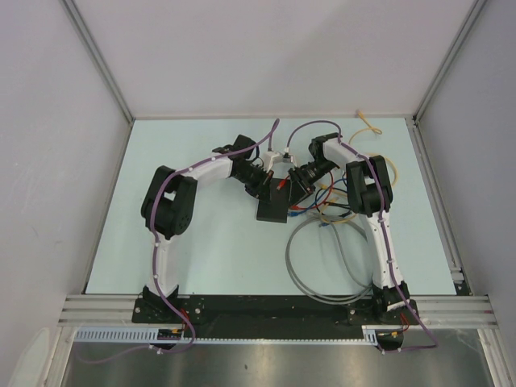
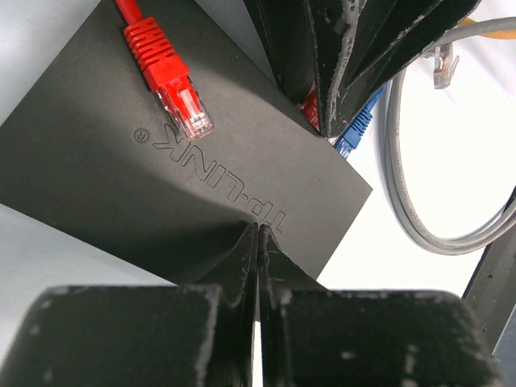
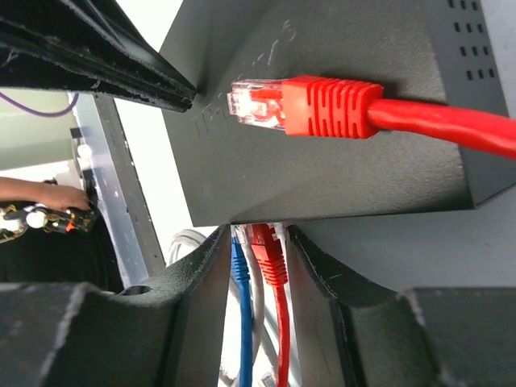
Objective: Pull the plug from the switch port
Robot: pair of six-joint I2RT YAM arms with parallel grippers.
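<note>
The switch [image 1: 272, 211] is a flat black box in the middle of the table. My left gripper [image 2: 260, 230] is shut, with its tips pressed down on the lid of the switch [image 2: 121, 161]. A loose red plug [image 2: 165, 72] lies unplugged on that lid. My right gripper [image 3: 256, 234] reaches to the port edge of the switch [image 3: 339, 177]. Its fingers stand part open round a red plug [image 3: 266, 251], a blue plug [image 3: 238, 260] and a pale cable between them, all seated at the ports. In the top view the right gripper [image 1: 293, 196] sits just right of the left gripper [image 1: 268, 192].
A grey cable loop [image 1: 322, 270] lies between the switch and the right arm's base. Yellow, blue and red cables [image 1: 343, 211] tangle under the right arm. A loose clear plug [image 2: 442, 64] ends the grey cable. White walls close three sides; a metal rail [image 1: 274, 306] runs along the near edge.
</note>
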